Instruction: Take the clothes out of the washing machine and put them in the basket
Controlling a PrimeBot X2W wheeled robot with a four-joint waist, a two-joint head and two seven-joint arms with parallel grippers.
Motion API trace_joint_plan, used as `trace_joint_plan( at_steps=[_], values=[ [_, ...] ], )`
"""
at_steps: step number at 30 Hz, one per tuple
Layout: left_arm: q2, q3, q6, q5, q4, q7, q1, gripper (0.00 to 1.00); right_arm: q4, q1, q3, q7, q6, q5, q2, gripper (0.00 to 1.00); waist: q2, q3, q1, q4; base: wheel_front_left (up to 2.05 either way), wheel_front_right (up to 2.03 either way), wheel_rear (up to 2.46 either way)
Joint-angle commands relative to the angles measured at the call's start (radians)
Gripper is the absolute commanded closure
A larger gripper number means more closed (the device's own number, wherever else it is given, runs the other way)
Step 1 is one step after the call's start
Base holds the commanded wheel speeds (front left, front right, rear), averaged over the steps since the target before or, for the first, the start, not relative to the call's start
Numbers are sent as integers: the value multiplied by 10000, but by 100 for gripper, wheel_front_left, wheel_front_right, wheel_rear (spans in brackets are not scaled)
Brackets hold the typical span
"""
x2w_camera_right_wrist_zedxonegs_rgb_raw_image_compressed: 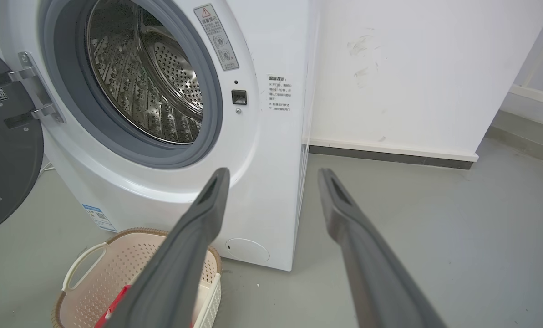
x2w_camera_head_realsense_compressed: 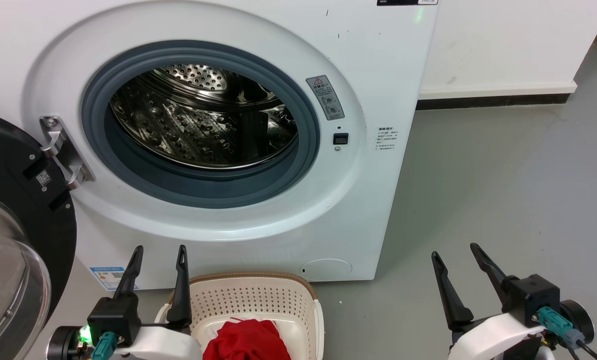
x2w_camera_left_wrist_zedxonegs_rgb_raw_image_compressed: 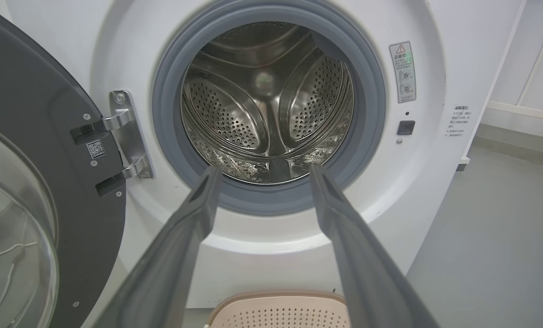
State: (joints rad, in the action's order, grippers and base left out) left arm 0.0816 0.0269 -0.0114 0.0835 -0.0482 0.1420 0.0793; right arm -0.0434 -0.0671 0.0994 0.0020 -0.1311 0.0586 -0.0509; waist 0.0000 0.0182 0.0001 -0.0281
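My left gripper [x2w_camera_head_realsense_compressed: 160,248] is sitting nearest the lens at seven o'clock, fingers spread wide and gripping nothing. The right gripper [x2w_camera_head_realsense_compressed: 454,250] at four o'clock is likewise gaping and empty. The clothes [x2w_camera_head_realsense_compressed: 248,341] are lying in the basket [x2w_camera_head_realsense_compressed: 254,276] at six o'clock, just before the washing machine [x2w_camera_head_realsense_compressed: 378,75], whose drum [x2w_camera_head_realsense_compressed: 203,120] is showing bare steel. I am judging the transfer done; next I am only checking the drum's hidden floor for leftovers.

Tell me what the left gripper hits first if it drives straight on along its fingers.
Likely the washing machine: the open left gripper aims at the porthole's bottom, so the grey seal or the steel drum behind it. Depth is unclear.
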Motion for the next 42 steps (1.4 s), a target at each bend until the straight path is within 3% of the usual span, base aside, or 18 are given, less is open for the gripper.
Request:
trace_joint_plan(
  at_steps=[1,24,25,28,31,32,42],
  values=[
    [-8,4,-36,24,-55,-39,89,0,-49,-98,-16,6,7,16,14,0,0,-6,-1,-3,0,0,0],
    [189,27,-165,259,-121,-69,89,0,46,61,88,-40,7,75,14,0,0,-124,-1,-104,0,0,0],
    [124,11,-149,261,-62,-99,3,100,85,0,81,-27,0,90,-2,100,0,-123,0,-103,0,0,0],
    [46,21,-141,349,222,-119,45,100,311,-97,102,-29,-2,197,-2,100,0,-125,-1,-103,0,0,0],
    [33,-20,-74,1004,314,-206,-27,100,335,-83,69,-46,-2,900,-34,100,0,-129,-1,-92,0,0,0],
    [33,-70,-10,1640,431,-302,-114,100,458,16,25,-33,-1,1602,-91,100,0,-130,-1,-83,0,0,0],
    [20,-221,190,3564,809,-586,-392,100,829,316,-100,-7,-1,3687,-217,100,0,-137,-1,-53,0,0,0]
  ],
)
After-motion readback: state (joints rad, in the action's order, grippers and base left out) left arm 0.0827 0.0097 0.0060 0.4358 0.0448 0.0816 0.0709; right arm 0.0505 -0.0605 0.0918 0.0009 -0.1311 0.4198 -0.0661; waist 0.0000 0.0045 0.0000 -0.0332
